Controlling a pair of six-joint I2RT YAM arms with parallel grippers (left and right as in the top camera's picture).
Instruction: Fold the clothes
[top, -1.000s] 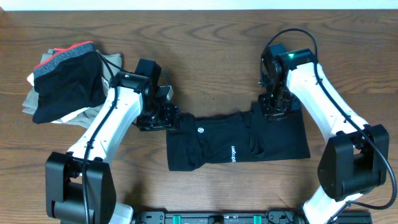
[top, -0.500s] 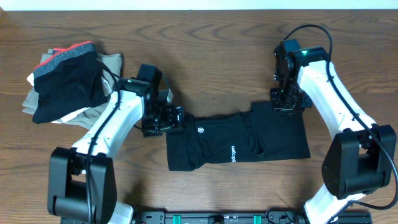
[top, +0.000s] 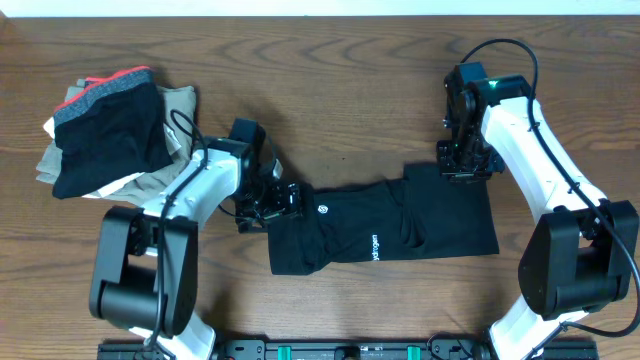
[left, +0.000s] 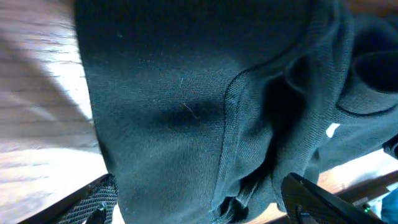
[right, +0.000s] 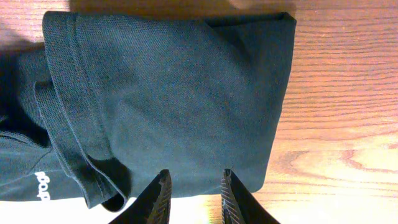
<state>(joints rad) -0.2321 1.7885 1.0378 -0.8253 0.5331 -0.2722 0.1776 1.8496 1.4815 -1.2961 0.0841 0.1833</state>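
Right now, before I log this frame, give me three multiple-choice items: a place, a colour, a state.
1. The pile of other clothes lies: A) upper left in the overhead view; B) lower right; C) at the centre.
2. The logo on the black garment is: A) red; B) white; C) yellow.
3. The right arm's jaws are: A) shut on cloth; B) apart, empty; C) out of view.
Key: 1 A, the overhead view shows it at upper left; 2 B, a white hexagon on black; 3 B, the right wrist view shows an empty gap.
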